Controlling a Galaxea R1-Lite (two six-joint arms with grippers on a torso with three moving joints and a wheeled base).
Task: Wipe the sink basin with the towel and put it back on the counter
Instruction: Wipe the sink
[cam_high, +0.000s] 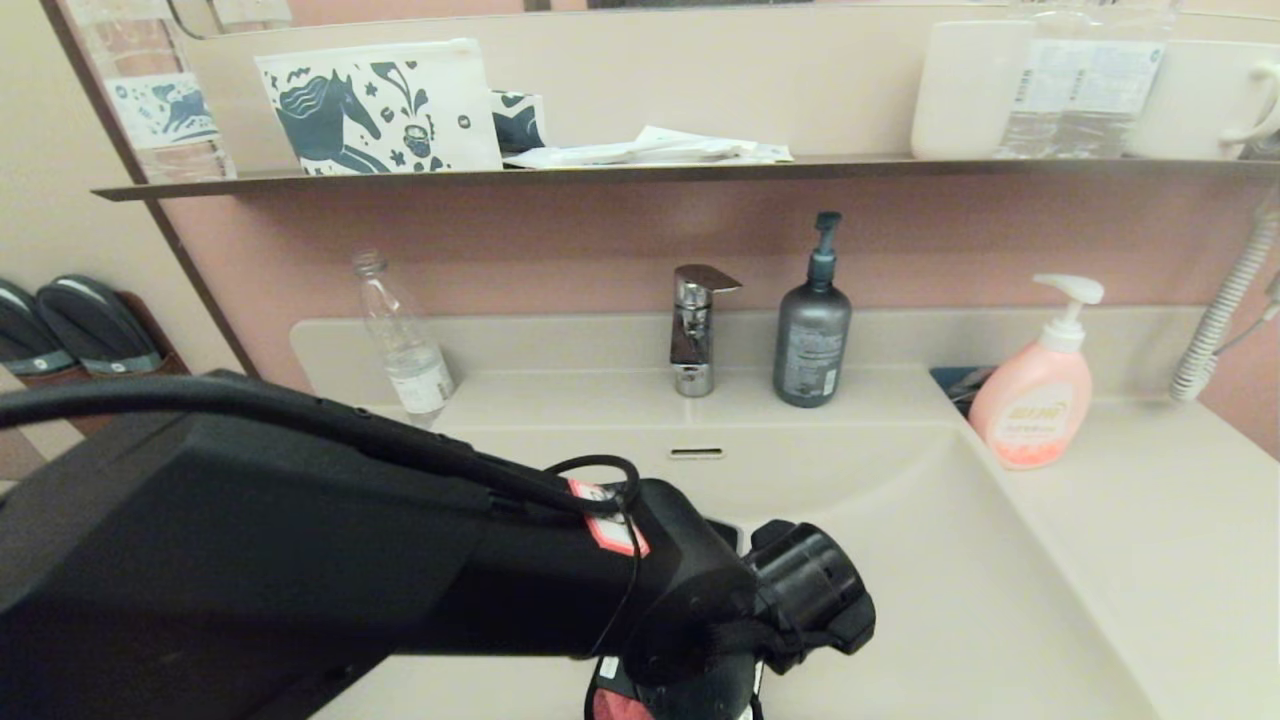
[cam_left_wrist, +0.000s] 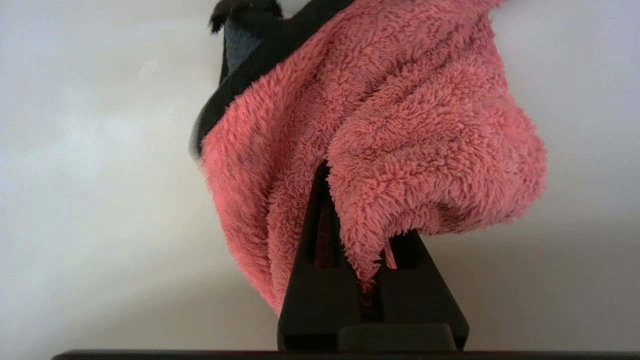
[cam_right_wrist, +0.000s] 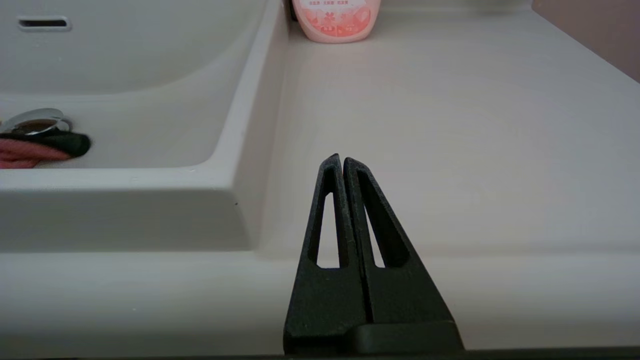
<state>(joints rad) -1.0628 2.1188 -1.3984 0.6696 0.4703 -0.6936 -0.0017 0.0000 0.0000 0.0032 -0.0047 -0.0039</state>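
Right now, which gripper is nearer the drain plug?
Left. The left gripper holds the towel down in the sink basin; the right gripper sits over the counter.

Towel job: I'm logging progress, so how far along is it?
Done: the left gripper has the towel clamped in its fingers. In hand: it holds the towel down inside the basin, near the drain. Left: returning it to the counter, where the right gripper waits shut.

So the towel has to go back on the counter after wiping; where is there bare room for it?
Bare counter runs right of the basin, in front of the pink soap bottle. The back ledge is crowded: clear bottle, tap, grey pump bottle.
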